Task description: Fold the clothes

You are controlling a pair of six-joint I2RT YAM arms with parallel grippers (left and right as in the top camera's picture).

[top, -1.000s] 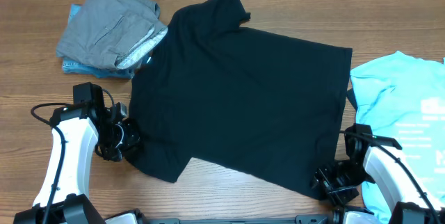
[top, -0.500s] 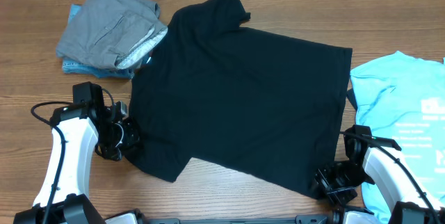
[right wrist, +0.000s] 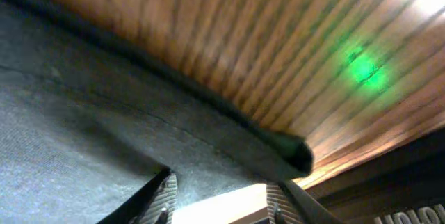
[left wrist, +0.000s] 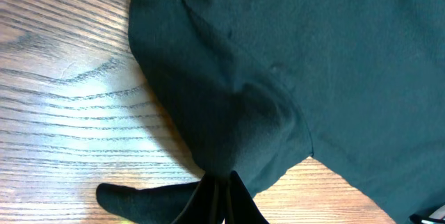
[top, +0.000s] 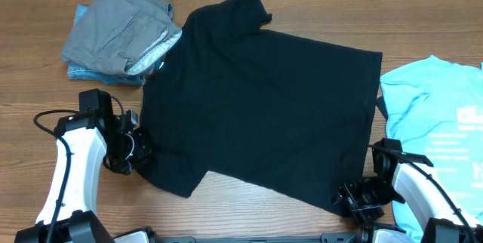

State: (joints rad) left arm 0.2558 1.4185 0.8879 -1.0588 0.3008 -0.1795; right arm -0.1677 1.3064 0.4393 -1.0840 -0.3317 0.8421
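Right gripper (top: 355, 198) has crept a touch toward the left of the frame vs half a sec ago; everything else is unchanged. It sits at the btm-right corner of the black T-shirt (top: 256, 99), jaws apart. On its wrist cam I see both fingers (right wrist: 161, 196) spread, w/ the shirt's hem corner just above them, not pinched. Left gripper (top: 139, 151) is at the shirt's lower-left edge, jaws clamped on a bunched bit of black fabric, which I see drawn into a peak on the left wrist cam. Shirt lies spread flat, slightly askew, across ctr of the table (top: 38, 99). Light blue T-shirt (top: 438, 107) is at the right edge. Grey piece (top: 121, 28) sits atop a blue piece (top: 79, 72), upper left.
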